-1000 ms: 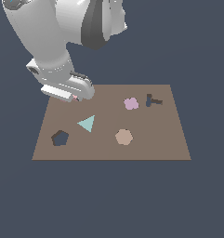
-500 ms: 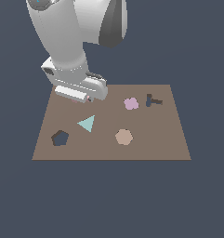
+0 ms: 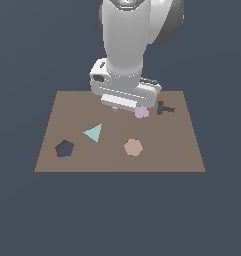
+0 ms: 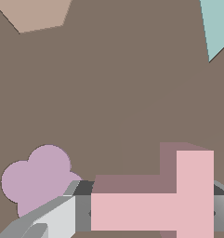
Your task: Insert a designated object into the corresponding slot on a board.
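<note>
The pale-pink T-shaped block sits between my gripper's fingers and is held a little above the brown board. In the exterior view my gripper hangs over the far middle of the board, and only a sliver of the pink block shows under it. The dark T-shaped slot lies to the exterior view's right of the gripper, beyond the lilac flower piece.
A teal triangle, a dark pentagon cutout and a peach hexagon lie on the board. The flower, the triangle and the hexagon also show in the wrist view.
The arm has swung from the board's far left corner toward the exterior view's right, to beside the lilac flower. The pieces on the board have not moved.
</note>
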Controlling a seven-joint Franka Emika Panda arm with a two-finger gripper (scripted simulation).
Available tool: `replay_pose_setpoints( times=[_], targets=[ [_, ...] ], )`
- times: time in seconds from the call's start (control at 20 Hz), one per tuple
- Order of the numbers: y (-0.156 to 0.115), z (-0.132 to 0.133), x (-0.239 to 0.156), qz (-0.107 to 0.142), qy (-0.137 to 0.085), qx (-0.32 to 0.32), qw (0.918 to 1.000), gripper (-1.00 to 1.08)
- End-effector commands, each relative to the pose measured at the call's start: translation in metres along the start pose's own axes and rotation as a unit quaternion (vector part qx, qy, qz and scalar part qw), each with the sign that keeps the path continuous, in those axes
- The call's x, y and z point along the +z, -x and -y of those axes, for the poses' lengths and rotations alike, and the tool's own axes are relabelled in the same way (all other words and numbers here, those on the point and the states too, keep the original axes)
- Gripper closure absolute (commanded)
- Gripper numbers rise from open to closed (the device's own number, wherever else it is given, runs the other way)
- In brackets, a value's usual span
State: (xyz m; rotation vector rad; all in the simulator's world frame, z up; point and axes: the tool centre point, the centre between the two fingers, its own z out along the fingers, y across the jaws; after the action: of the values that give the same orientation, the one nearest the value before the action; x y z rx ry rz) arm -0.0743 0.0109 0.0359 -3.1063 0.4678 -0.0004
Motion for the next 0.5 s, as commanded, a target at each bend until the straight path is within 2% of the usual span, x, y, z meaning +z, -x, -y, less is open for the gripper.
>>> replay_pose_setpoints(
  times=[0.0, 0.25, 0.45],
  targets=[
    [0.010, 0.035, -0.001, 0.000, 0.000, -0.007, 1.0000, 1.08],
    [0.025, 0.092, -0.003, 0.000, 0.000, -0.018, 0.9998, 1.08],
    [0.034, 0.124, -0.004, 0.000, 0.000, -0.025, 0.9997, 1.08]
  ],
)
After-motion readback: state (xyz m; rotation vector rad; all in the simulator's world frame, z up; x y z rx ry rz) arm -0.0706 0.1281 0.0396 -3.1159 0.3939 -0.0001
